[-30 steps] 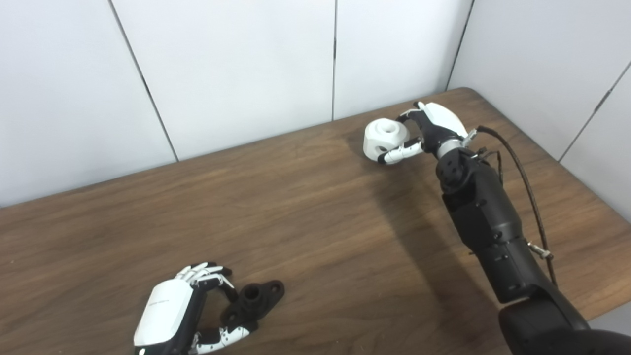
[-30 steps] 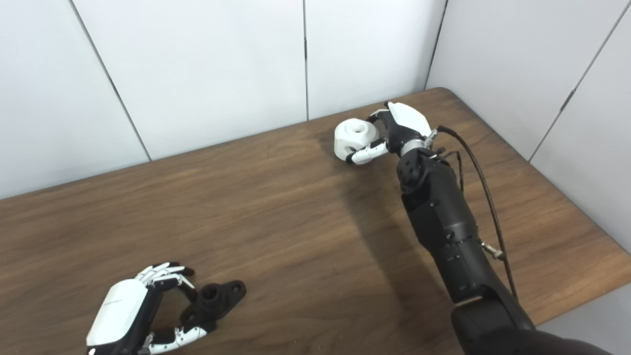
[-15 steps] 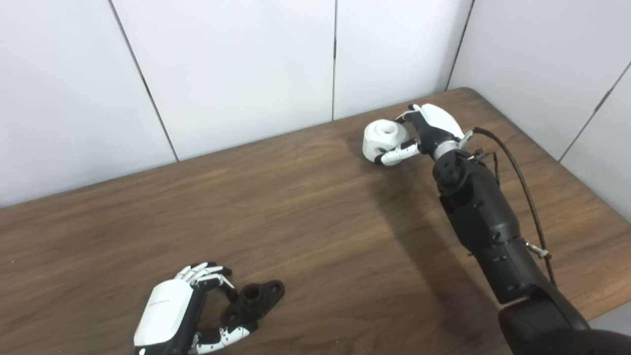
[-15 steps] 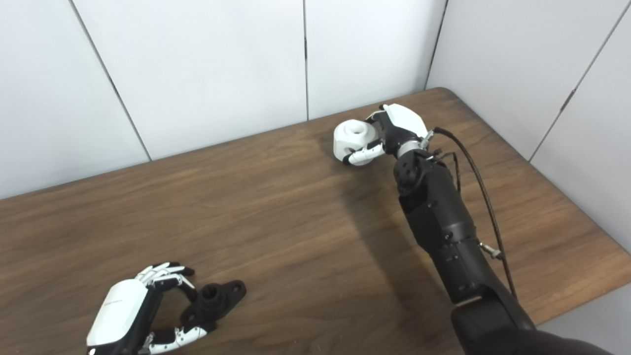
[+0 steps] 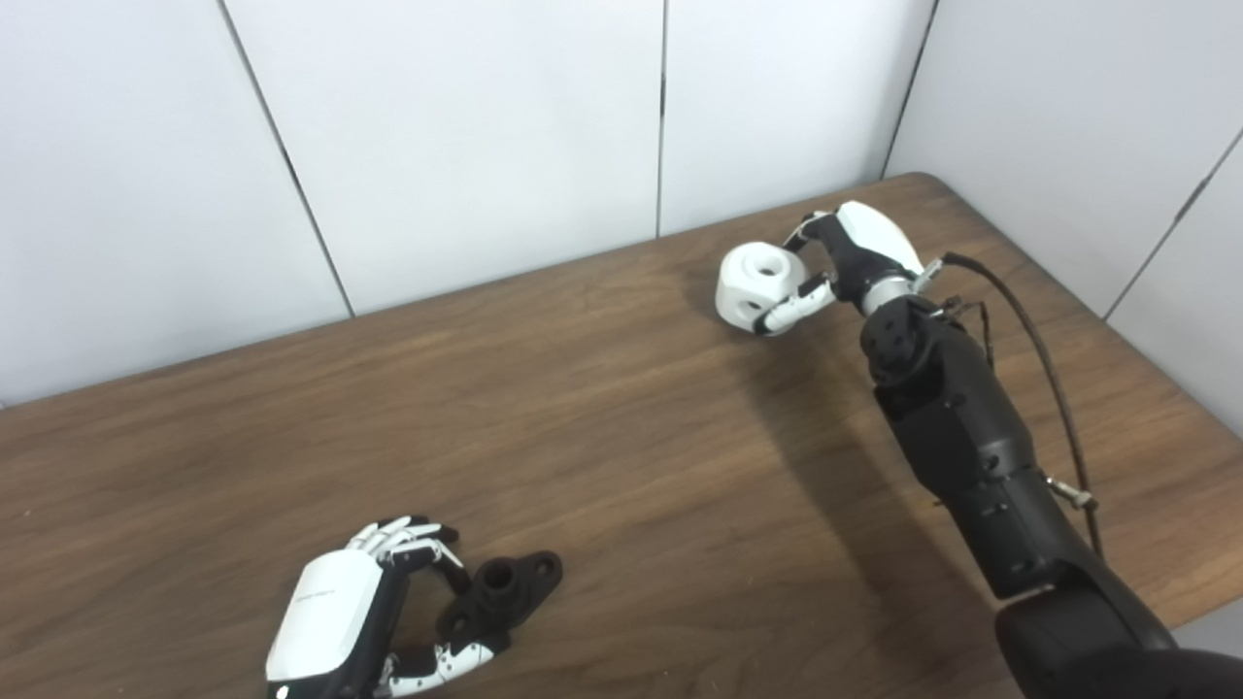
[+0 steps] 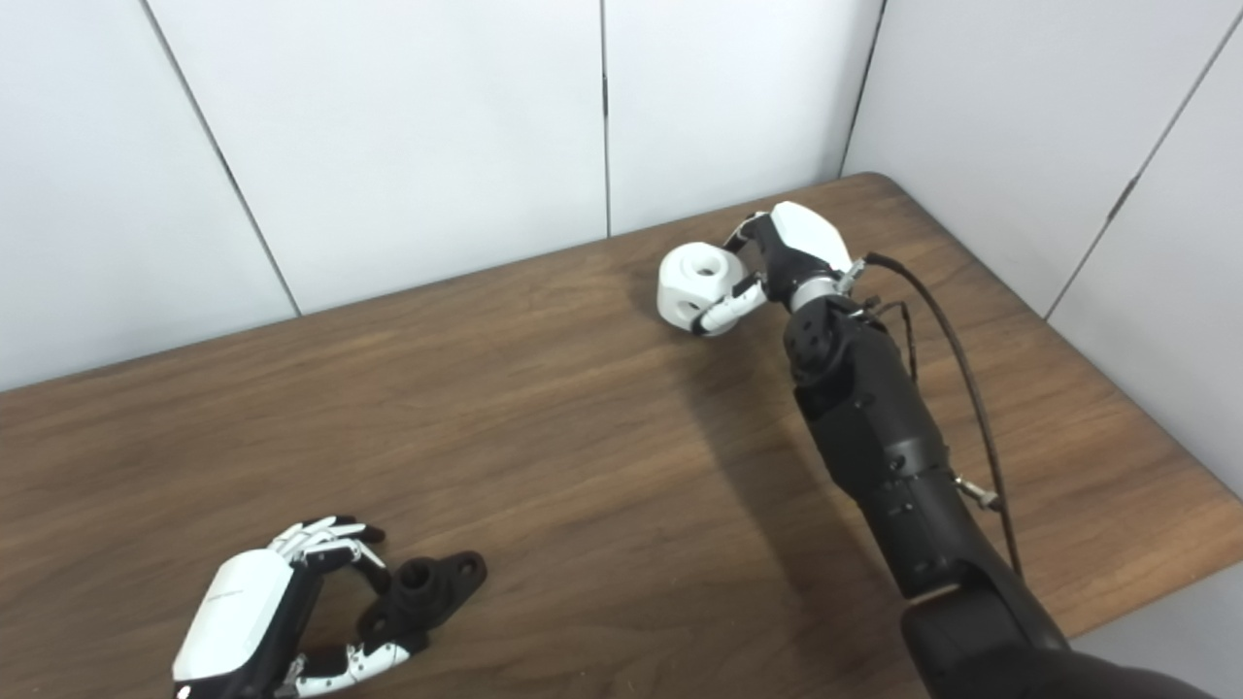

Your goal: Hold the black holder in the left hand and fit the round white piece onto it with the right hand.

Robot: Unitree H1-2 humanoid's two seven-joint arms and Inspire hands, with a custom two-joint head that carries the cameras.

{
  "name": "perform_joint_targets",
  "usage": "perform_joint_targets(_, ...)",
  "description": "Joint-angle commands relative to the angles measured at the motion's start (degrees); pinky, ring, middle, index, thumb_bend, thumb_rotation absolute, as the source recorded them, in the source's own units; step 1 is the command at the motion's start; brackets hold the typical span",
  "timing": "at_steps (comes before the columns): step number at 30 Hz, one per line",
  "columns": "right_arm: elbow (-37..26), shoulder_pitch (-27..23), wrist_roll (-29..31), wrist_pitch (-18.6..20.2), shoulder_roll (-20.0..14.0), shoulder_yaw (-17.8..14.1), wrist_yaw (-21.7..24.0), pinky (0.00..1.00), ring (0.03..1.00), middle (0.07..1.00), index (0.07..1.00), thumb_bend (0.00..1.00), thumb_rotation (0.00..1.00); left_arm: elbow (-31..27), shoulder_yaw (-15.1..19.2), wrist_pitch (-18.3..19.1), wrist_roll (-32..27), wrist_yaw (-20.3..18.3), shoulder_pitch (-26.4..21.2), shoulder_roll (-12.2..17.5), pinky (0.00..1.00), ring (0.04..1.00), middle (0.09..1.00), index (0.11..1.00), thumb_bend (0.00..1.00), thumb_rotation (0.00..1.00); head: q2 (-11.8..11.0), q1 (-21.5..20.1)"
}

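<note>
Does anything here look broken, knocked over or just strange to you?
Nothing looks damaged or spilled. The one thing that stands out is the round white piece: it sits tilted in the right hand near the table's far edge, its hole facing up and leftward. The black holder is in the left hand, near the table's front edge.

Bright, even overhead light; both views are sharp. The right arm [image 5: 971,437] throws a soft shadow leftward across the counter [image 5: 621,427].

A dark wooden table [image 5: 621,427] (long-grained) carries the black holder [image 5: 500,592] near its front edge.
</note>
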Motion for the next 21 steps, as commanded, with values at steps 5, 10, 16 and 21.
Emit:
perform_joint_targets(5,-1.23,-1.75,1.77,-1.13,-2.56,1.15,-3.54,1.00,1.000,0.867,0.485,0.52,0.14,-0.28,-0.44,1.09,1.05,-1.59,0.82,0.47,0.90,0.852,0.763,0.486,0.52,0.04,0.04,0.18)
perform_joint_targets(10,-1.24,-1.62,2.85,-0.78,-3.18,1.80,-4.24,1.00,1.000,0.863,0.485,0.52,0.14,0.11,-0.63,0.81,1.31,-1.01,0.74,0.25,0.90,0.852,0.762,0.486,0.52,0.04,0.00,1.06)
perform_joint_targets(16,-3.81,-0.69,3.99,-1.36,-3.91,2.77,-4.26,1.00,0.991,0.857,0.485,0.52,0.14,0.11,-0.84,1.30,2.11,-1.24,0.71,-0.08,0.91,0.857,0.766,0.487,0.52,0.05,0.18,2.60)
perform_joint_targets(21,-8.81,0.61,4.56,-1.33,-5.01,3.92,-2.19,1.00,0.988,0.860,0.485,0.52,0.14,0.15,-1.13,1.30,2.49,-1.20,0.73,-0.38,0.91,0.860,0.765,0.486,0.52,0.05,0.60,4.92)
